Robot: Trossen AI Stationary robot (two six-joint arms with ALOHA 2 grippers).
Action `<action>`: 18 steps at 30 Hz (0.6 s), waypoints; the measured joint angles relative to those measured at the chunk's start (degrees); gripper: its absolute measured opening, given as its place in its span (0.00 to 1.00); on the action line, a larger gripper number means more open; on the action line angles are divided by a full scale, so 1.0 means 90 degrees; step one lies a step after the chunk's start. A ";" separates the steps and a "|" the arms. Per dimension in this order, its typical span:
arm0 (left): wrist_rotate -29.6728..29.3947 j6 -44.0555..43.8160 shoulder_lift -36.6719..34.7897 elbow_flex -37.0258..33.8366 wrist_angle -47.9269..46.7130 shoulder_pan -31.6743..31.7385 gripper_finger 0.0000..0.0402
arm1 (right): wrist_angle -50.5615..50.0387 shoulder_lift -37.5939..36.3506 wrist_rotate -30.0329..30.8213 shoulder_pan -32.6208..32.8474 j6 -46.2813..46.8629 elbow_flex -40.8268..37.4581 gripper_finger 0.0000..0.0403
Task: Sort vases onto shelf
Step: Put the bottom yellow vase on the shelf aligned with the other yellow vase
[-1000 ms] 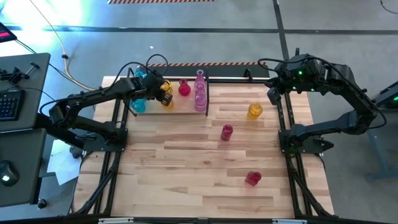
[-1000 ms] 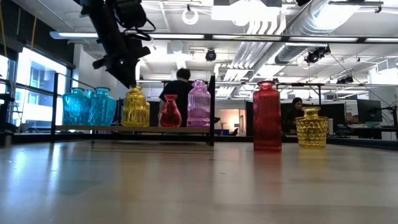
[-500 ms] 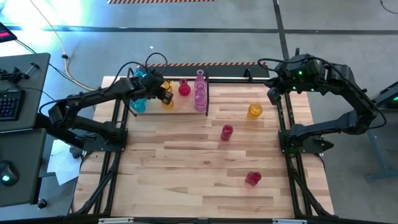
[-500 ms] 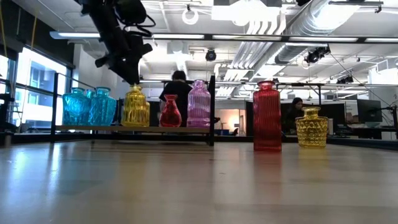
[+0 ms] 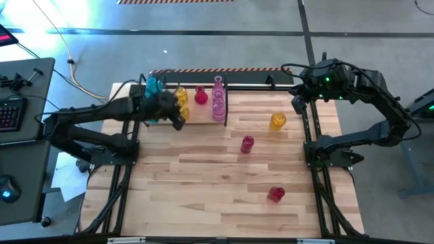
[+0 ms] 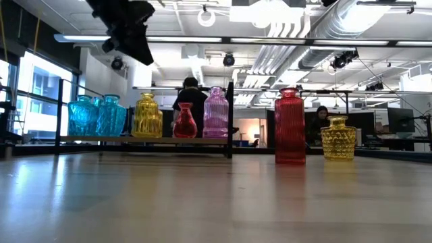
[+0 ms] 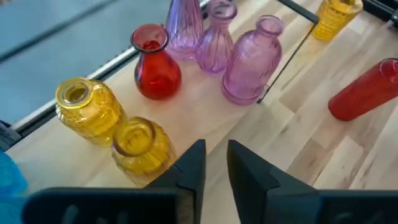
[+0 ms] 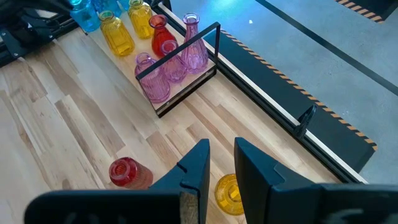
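The shelf (image 5: 198,115), black rods on a light plank, stands at the table's far left. On it stand cyan vases (image 6: 98,116), two yellow ones (image 7: 84,109), a red one (image 7: 155,65) and pink ones (image 7: 252,59). Loose on the table stand a yellow vase (image 5: 278,120), a tall red vase (image 5: 247,144) and another red vase (image 5: 275,194). My left gripper (image 7: 216,146) hovers above the shelf's near edge by the yellow vases, open by a narrow gap and holding nothing. My right gripper (image 8: 221,146) waits high at the far right, narrowly open and holding nothing.
The shelf's upright end rods (image 6: 230,118) rise above the vases. Bare tabletop (image 5: 203,190) spreads across the near half. A black bar (image 8: 298,118) runs along the table's far edge. People show in the room behind the table.
My left gripper has risen from the top of the nearer yellow vase on the shelf and drawn back toward the table's near left. The vase stays upright on the plank.
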 joint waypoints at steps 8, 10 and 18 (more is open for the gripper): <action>-0.1613 -0.1070 -0.0353 -0.1323 0.1368 -0.1399 0.01 | -0.0002 0.0000 0.0002 0.0001 -0.0076 0.0000 0.14; -0.1780 -0.1394 -0.0427 -0.1700 0.1746 -0.1581 0.00 | -0.0001 -0.0002 0.0002 -0.0001 -0.0101 0.0000 0.14; -0.2394 -0.2046 -0.0469 -0.2827 0.3265 -0.1927 0.00 | 0.0005 -0.0002 0.0002 0.0000 -0.0102 0.0000 0.14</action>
